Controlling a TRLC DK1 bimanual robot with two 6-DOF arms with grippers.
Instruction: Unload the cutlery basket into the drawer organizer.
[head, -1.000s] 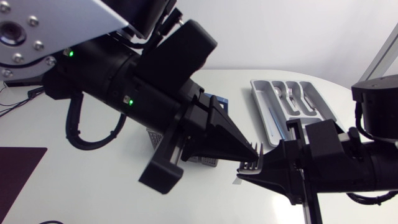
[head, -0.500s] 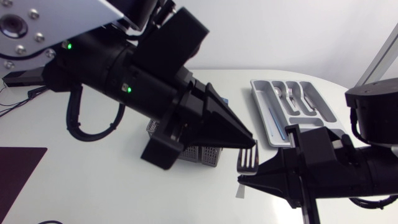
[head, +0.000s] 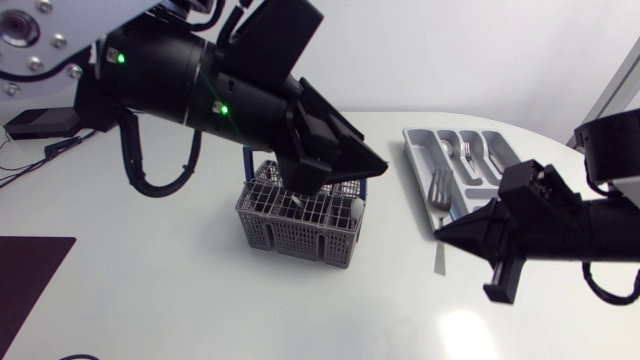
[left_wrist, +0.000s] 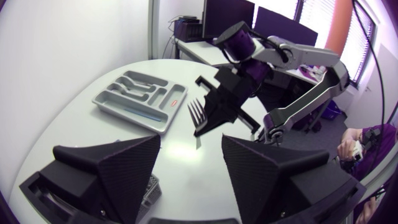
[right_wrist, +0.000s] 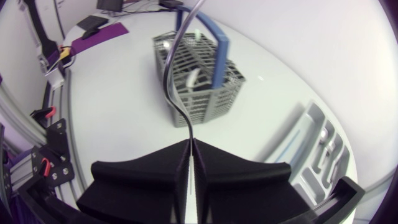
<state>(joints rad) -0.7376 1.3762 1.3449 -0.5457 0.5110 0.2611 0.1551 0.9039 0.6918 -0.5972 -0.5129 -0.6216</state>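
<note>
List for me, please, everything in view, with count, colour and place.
Cutlery basket: one, grey with blue handle, mid-table.
Drawer organizer: one, silver-grey, right of the basket.
Held fork: one, silver, in the air at the organizer's left edge.
Loose fork: one, silver, lying in the drawer organizer.
Mat: one, dark purple, table's left edge.
Left pincer: one, black, open, above the basket.
Right pincer: one, black, shut on the held fork's handle.

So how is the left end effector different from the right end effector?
The left end effector is open and empty; the right end effector is shut on a fork. The left one hangs above the cutlery basket, the right one beside the drawer organizer. Both are black and wedge-shaped.
</note>
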